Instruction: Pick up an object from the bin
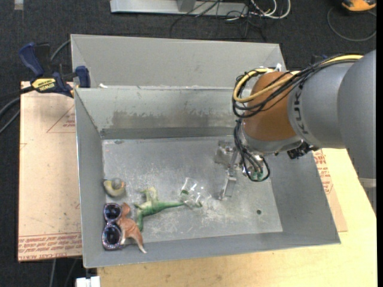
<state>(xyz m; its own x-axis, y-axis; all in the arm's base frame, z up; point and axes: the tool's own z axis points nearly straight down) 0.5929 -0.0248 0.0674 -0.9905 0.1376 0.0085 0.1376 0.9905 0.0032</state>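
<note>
My gripper (227,187) hangs low over the bin floor, a little right of the middle. Just to its left lies a small clear plastic piece (191,193), apart from it. Further left a green toy lizard (154,207) stretches along the floor with its tail towards the clear piece.
In the front left corner lie an orange toy figure (132,229), a purple pair of toy goggles (111,225) and a small round beige thing (114,187). The arm with its orange cover and cables reaches in over the bin's right side.
</note>
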